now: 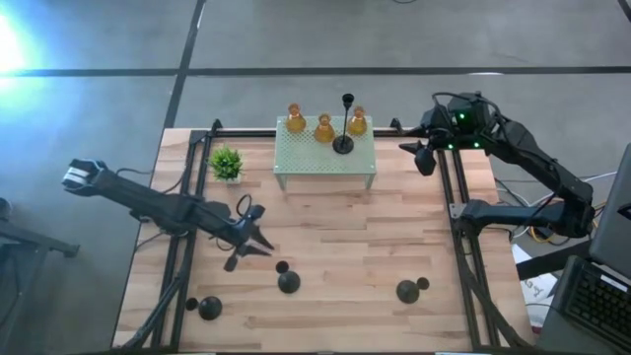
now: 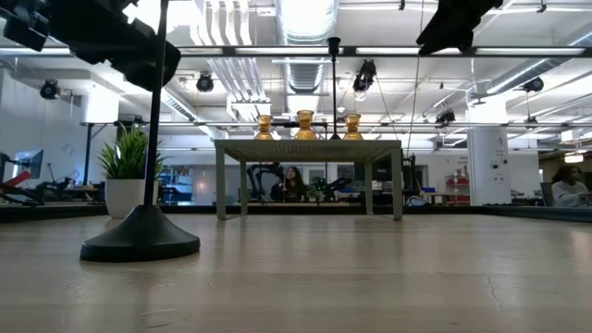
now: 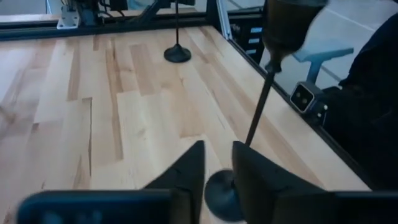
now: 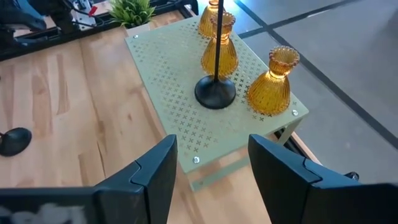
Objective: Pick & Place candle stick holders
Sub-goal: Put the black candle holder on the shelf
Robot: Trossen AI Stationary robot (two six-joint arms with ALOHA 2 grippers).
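The left claw [image 3: 217, 165], narrowly parted, holds nothing; a black candle stick holder [image 3: 261, 118] stands just beyond. It looks bottom-heavy, so grip the thin, rigid stem low. The right claw [image 4: 208, 165] hangs open and empty by the mint-green stand [image 4: 180, 81].

A small green potted plant [image 1: 226, 163] stands on the pale wooden tabletop [image 1: 325, 237], just beside a mint-green perforated metal stand [image 1: 325, 158] at its far edge.

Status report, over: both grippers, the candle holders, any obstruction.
Left gripper well above the table, jaws narrowly apart, black holder just beyond its fingertips. Right gripper open, empty, beside the mint stand. One black holder, three amber holders on stand. No obstruction seen.
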